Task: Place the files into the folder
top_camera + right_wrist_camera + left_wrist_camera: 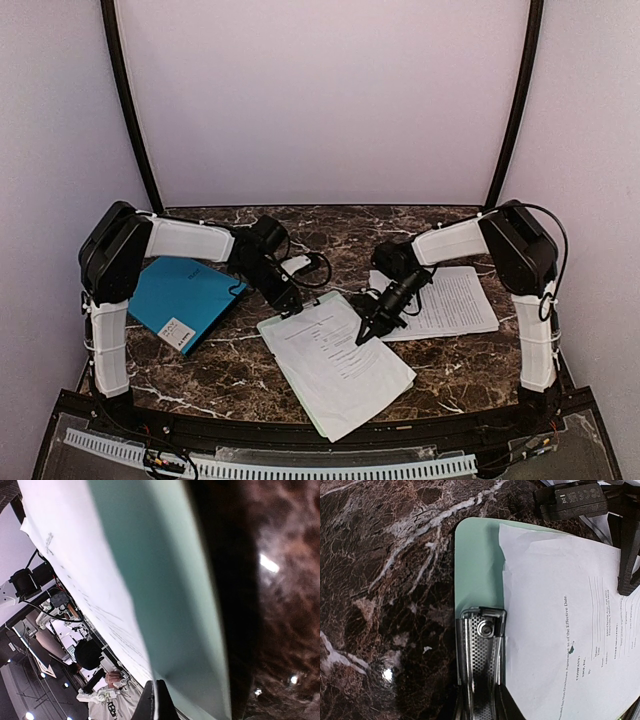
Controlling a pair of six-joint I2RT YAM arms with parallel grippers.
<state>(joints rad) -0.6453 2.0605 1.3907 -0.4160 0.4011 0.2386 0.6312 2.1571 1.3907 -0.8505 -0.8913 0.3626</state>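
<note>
Step in hand, my read: freeing the first file from the clipboard. Nothing is in the folder yet.

Left of frame: the folder lies flat and closed on the table, well apart from both files. It is a teal, smooth rectangle with a small white label at its near corner.

Left gripper sits at the top of the clipboard. In the wrist view, dark finger shapes flank the metal clip, so I read it as clamped on the clip, jaws partly closed. The clip is shiny perforated steel with a rivet. The board is pale green, matte and stiff, with rounded corners.

Centre: clipped sheet, thin white paper with short text blocks, lies on the board at a slant. Its top edge looks crumpled near the clip.

Right gripper is down on that sheet's right edge, jaws closed. In its wrist view, the paper edge runs straight into the fingertips, so I judge it is pinching the clipped sheet.

Right of frame: loose sheet, with denser text, lies flat on the marble under the right arm.

The table is dark brown marble with white veins, glossy and probably slick.

For the next move I need the clip held open while the right arm slides the sheet out sideways. Thin paper could tear or slip. After that the folder must be opened, and no gripper is free for it now.
</note>
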